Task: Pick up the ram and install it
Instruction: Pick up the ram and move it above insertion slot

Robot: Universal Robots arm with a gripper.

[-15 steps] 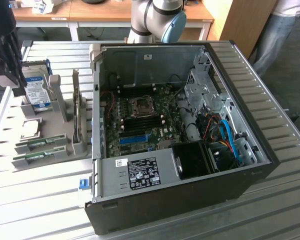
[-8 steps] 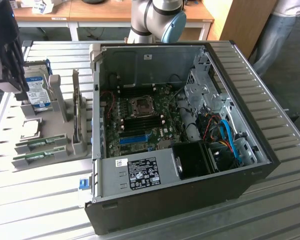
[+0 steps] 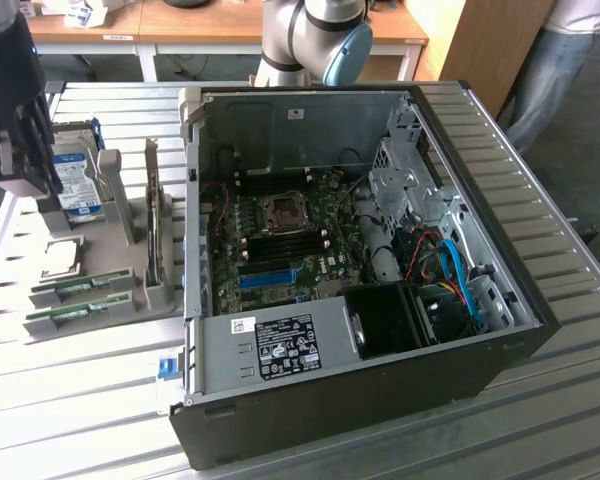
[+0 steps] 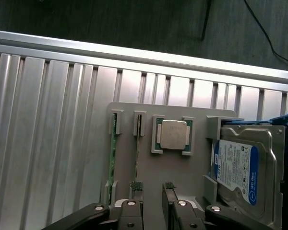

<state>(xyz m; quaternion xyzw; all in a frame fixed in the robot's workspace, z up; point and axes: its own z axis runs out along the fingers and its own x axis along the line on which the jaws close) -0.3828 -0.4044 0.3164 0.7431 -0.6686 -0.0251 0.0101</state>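
Fingers (image 4: 136,186) of the gripper (image 3: 22,178) are hanging spread and empty at the exterior view's left, over the grey holder (image 4: 146,165) that is carrying the silver processor chip (image 4: 173,134). Two ram sticks are standing on edge in slots on the side of the chip away from the blue-labelled hard drive (image 4: 240,167). The nearer stick (image 4: 138,153) is just beside the chip and the farther stick (image 4: 114,158) is one slot beyond it. Both are lying parallel to the chip's side, their long axis running from the gripper's end of the holder towards the edge of the slatted table (image 4: 48,143). In the exterior view that axis is pointing across at the open computer case (image 3: 380,395) on the right. To my eye the arm is lining up for the pick. The gap between the fingers is sitting between the nearer stick and the chip rather than astride the board, so I would be shifting it away from the chip until the thin green edge is centred. The fingers are set to close across the board's thickness, which is looking right. A straight descent at mid-length, clear of the end clips, is looking safest. Which stick is meant I cannot tell.
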